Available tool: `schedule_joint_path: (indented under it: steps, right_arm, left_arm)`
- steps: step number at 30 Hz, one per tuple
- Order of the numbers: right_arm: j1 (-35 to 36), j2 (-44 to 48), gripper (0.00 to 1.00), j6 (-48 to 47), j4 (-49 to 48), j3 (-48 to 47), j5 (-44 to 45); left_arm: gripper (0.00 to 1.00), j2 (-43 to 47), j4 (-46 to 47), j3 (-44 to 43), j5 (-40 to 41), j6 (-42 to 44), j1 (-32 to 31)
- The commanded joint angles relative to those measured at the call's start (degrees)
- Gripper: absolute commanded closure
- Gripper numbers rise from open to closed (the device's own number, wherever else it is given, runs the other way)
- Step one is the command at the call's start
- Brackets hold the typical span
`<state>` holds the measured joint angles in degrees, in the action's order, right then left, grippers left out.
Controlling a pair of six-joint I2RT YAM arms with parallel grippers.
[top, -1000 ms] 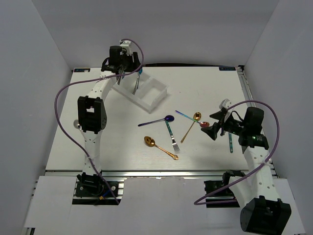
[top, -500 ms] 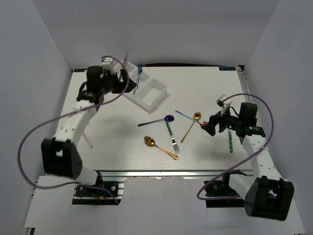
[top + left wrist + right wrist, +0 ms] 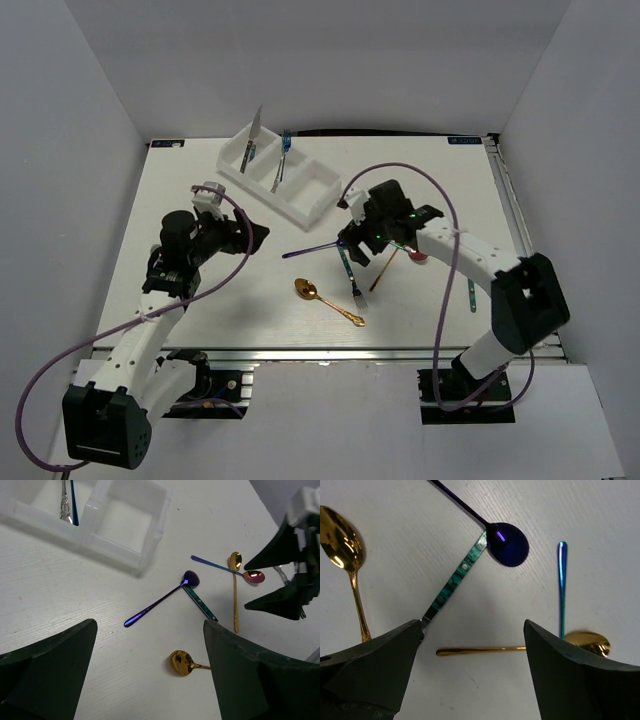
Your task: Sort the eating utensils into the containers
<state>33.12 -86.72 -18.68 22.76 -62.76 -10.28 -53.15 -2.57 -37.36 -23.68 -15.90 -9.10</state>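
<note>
Your tray (image 3: 115,555) sits near the far-left corner of the table (image 3: 250,310). It already holds at least three pieces: one leaning up out of the end compartment and two in the middle one. I see nothing in the third.

By my count seven utensils lie outside it, so I'd put you about a third of the way through. Five of them make a loose cluster at mid-table:
- the blue spoon (image 3: 507,537);
- the fork (image 3: 457,577), whose green handle meets that spoon's bowl;
- a long gold spoon (image 3: 480,651);
- a red spoon (image 3: 253,576), whose handle crosses the long gold spoon's neck;
- a second gold spoon (image 3: 327,300), nearer the front edge.

A teal piece (image 3: 471,293) lies alone by the right edge, and another piece by your left arm.

Your right gripper (image 3: 472,627) hangs over the cluster, jaws wide and nothing in them. In its wrist view:
- the long gold spoon's handle lies crosswise between the fingers;
- the fork's handle runs down to the left finger;
- the blue spoon's bowl is just beyond the tips.

With the pieces this crowded, I judge that closing here could catch two at once.

Your left gripper (image 3: 150,627) is also wide and empty. It is over the table just left of the cluster and points at the blue spoon.
</note>
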Motion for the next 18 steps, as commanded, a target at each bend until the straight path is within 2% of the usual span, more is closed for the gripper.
schedule_joint_path:
  steps: [1,5,9,18]
  right_arm:
    - [3.1,-5.9,0.11,4.7,1.5,-5.1,5.5]
    - [5.2,-13.2,0.11,7.2,3.0,-9.7,7.6]
    - [5.7,-15.7,0.12,7.8,2.6,-10.9,9.2]
    - [8.5,-20.1,0.26,7.9,3.3,-9.4,8.3]
  left_arm:
    - [0.02,2.5,2.1,-0.2,1.4,1.7,0.3]
    - [0.02,2.8,1.0,-0.6,3.5,2.7,0.3]
    - [0.02,3.4,0.7,-0.5,4.0,2.7,0.3]
    - [0.02,3.9,0.6,-0.5,3.8,2.6,0.3]
